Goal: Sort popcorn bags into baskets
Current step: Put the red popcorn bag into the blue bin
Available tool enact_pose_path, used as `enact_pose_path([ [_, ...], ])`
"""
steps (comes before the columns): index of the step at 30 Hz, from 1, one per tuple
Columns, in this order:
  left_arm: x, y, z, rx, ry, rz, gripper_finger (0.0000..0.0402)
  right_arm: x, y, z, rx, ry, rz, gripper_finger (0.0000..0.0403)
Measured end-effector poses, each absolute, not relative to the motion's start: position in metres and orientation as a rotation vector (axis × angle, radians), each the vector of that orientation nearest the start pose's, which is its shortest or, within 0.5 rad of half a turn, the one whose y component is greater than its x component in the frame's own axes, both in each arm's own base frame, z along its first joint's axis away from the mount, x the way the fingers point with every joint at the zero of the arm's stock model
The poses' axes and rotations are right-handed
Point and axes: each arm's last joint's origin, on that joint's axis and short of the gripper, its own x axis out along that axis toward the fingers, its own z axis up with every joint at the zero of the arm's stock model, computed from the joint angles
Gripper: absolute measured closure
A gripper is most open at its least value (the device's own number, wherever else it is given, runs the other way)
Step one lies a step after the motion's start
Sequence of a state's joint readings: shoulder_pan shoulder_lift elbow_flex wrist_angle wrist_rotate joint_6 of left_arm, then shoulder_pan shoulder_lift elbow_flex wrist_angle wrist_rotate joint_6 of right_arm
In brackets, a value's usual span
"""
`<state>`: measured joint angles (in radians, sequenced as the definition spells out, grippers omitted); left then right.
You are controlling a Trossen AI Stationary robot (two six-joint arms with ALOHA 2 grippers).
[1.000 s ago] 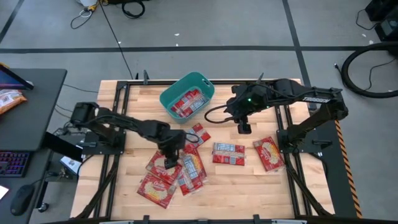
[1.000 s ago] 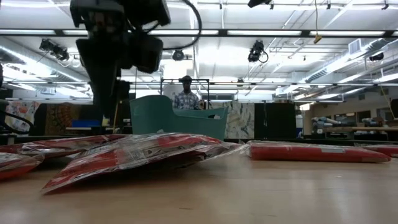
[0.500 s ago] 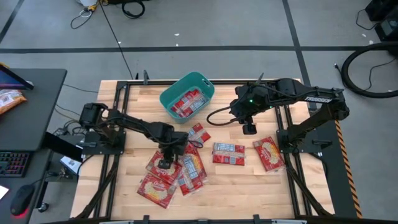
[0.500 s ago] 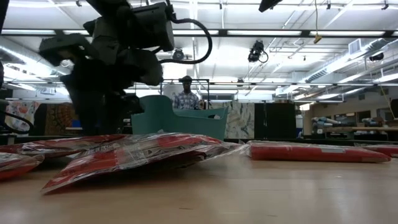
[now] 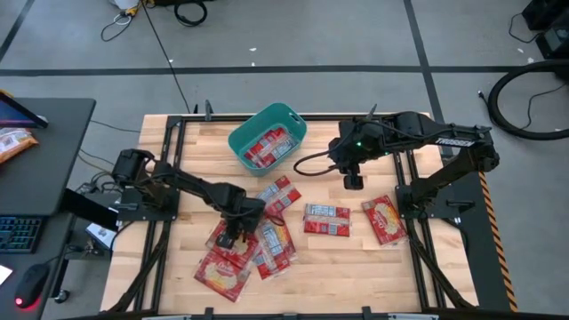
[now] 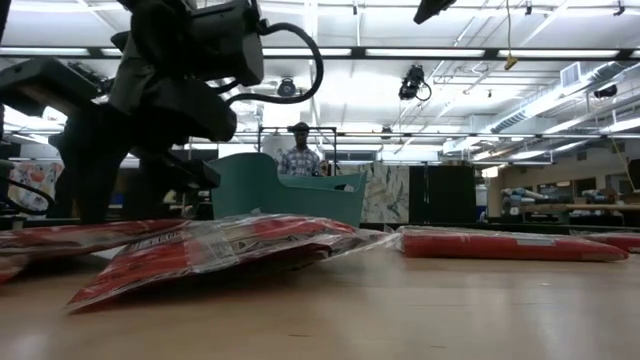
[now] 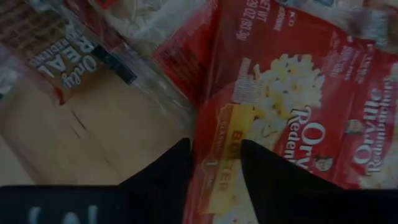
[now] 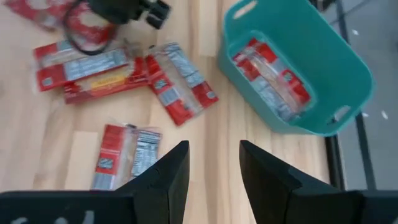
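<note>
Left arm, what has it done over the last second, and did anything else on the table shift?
The left gripper has come down onto the heap of popcorn bags, sliding a little toward the table's left edge; its open fingers now straddle one bag's edge. The right gripper barely drifted above the table. The bags under the left gripper shifted slightly; the teal basket stayed put.

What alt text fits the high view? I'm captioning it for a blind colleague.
The left gripper is down on a pile of red popcorn bags at the table's front-left, while the right gripper hangs open above bare wood. A teal basket at the back holds more bags.
</note>
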<state>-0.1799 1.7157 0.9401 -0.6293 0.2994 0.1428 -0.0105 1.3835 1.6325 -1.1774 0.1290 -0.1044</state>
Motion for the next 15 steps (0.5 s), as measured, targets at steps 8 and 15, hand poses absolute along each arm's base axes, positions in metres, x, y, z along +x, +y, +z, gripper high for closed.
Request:
enact_pose_path([
  [8, 0.283, -0.063, 0.142, 0.024, 1.399, -0.459, 0.0380, 0.252, -0.008, 0.405, -0.134, 0.926, -0.162, 0.0257],
  [15, 0.283, -0.047, 0.148, -0.124, 1.422, -0.343, 0.0396, 0.252, -0.015, 0.405, -0.122, 0.918, -0.188, 0.0257],
])
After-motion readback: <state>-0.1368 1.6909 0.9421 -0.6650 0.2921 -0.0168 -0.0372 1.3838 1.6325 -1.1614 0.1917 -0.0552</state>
